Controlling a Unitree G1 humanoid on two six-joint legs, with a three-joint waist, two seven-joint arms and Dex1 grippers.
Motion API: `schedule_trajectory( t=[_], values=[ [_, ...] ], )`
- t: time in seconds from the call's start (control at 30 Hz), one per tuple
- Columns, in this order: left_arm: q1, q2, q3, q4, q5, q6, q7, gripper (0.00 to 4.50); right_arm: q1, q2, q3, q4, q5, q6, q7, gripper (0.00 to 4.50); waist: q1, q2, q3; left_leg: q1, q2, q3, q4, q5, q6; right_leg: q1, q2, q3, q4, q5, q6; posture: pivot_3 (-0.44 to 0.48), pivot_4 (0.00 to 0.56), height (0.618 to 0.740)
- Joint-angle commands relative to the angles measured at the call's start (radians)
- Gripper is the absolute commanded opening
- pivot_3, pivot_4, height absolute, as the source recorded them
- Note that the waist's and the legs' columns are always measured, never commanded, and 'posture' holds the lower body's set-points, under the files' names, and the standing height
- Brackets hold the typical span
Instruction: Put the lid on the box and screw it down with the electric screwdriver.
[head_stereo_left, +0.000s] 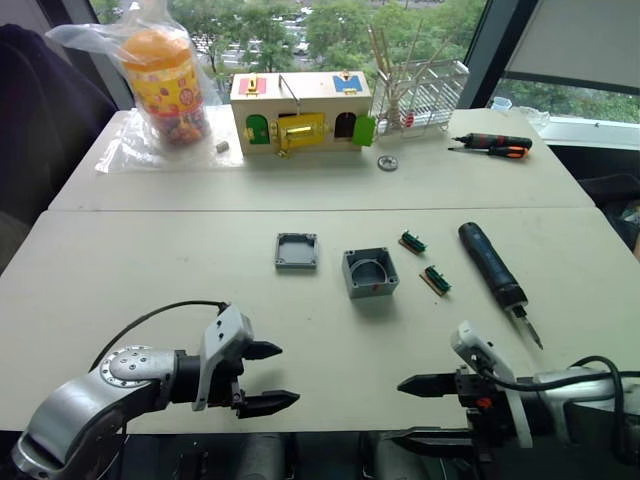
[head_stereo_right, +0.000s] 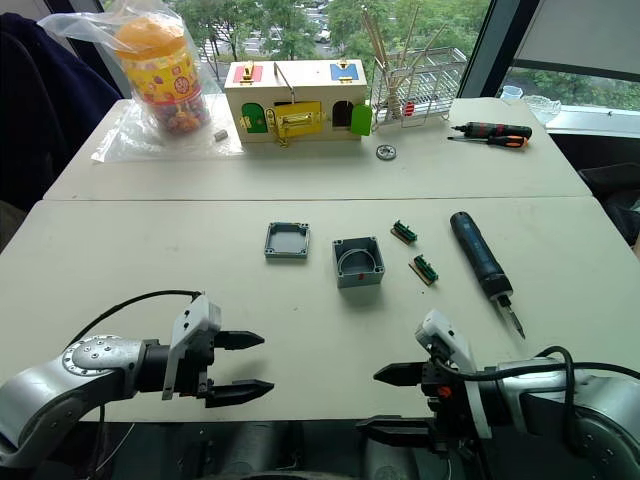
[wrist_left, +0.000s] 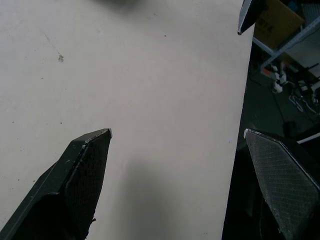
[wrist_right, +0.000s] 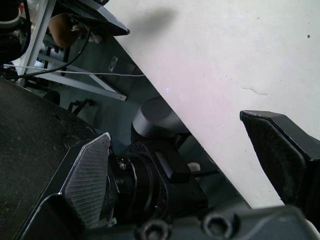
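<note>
From the head camera you see a pale table (head_stereo_left: 150, 290). The lid (head_stereo_left: 296, 250) lies near its middle, with the box (head_stereo_left: 370, 273) just beside it to the right, open side up. The electric screwdriver (head_stereo_left: 492, 263) lies well to the right, bit toward you. Your left gripper (head_stereo_left: 268, 377) and right gripper (head_stereo_left: 422, 410) hover at the near edge, jaws apart, holding nothing.

In the left wrist view, spread fingers (wrist_left: 80, 180) straddle the table edge.

In the right wrist view, the fingers (wrist_right: 87, 180) are likewise parted.
</note>
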Motion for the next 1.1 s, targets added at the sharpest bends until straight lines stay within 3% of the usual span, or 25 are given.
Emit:
schedule_trajectory(
  t=[0.03, 0.57, 0.7, 0.83, 1.0, 1.1],
  values=[
    [-0.011, -0.012, 0.012, -0.003, -0.014, -0.015, -0.005, 4.39, -0.007, -0.007, -0.004, -0.008, 0.011, -0.021, -0.004, 4.50, 0.000, 0.000, 0.000, 0.000, 0.000, 0.000, 0.000, 0.000, 0.000, 0.000, 0.000, 0.000, 0.000, 0.000, 0.000, 0.000, 0.150, 0.711],
    [-0.045, -0.043, 0.031, 0.020, -0.014, -0.018, 0.007, 4.39, -0.089, 0.016, 0.012, 0.044, 0.039, -0.034, -0.065, 4.50, 0.000, 0.000, 0.000, 0.000, 0.000, 0.000, 0.000, 0.000, 0.000, 0.000, 0.000, 0.000, 0.000, 0.000, 0.000, 0.000, 0.150, 0.711],
    [-0.324, 0.028, 0.062, 0.150, -0.098, 0.095, -0.075, 4.39, -0.197, 0.017, -0.027, 0.113, 0.151, 0.022, -0.127, 4.50, 0.014, -0.002, 0.001, 0.000, 0.000, -0.001, 0.001, 0.000, 0.000, 0.000, 0.001, -0.001, 0.001, 0.000, -0.001, 0.000, 0.150, 0.711],
    [-0.670, 0.068, -0.060, 0.343, -0.003, 0.111, -0.180, 4.39, -0.261, -0.006, -0.069, 0.122, 0.304, 0.052, -0.201, 4.50, 0.026, -0.002, 0.001, -0.001, -0.001, -0.001, 0.002, 0.000, 0.000, 0.001, 0.002, -0.002, 0.001, 0.002, 0.002, 0.000, 0.150, 0.711],
    [-0.961, 0.006, -0.251, 0.502, 0.181, -0.062, -0.351, 4.39, -0.283, -0.027, -0.105, 0.114, 0.351, 0.028, -0.279, 4.50, 0.025, -0.005, 0.003, -0.002, -0.007, 0.001, 0.000, 0.000, 0.001, 0.001, 0.001, -0.001, 0.000, 0.002, 0.003, 0.000, 0.150, 0.711],
    [-1.130, -0.125, -0.404, 0.624, 0.285, -0.128, -0.448, 4.39, -0.250, -0.026, -0.123, 0.079, 0.311, 0.005, -0.326, 4.50, 0.028, -0.007, 0.005, -0.002, -0.007, 0.001, 0.002, 0.000, 0.001, 0.001, 0.001, -0.001, 0.000, 0.002, 0.004, 0.000, 0.150, 0.711]
  ],
)
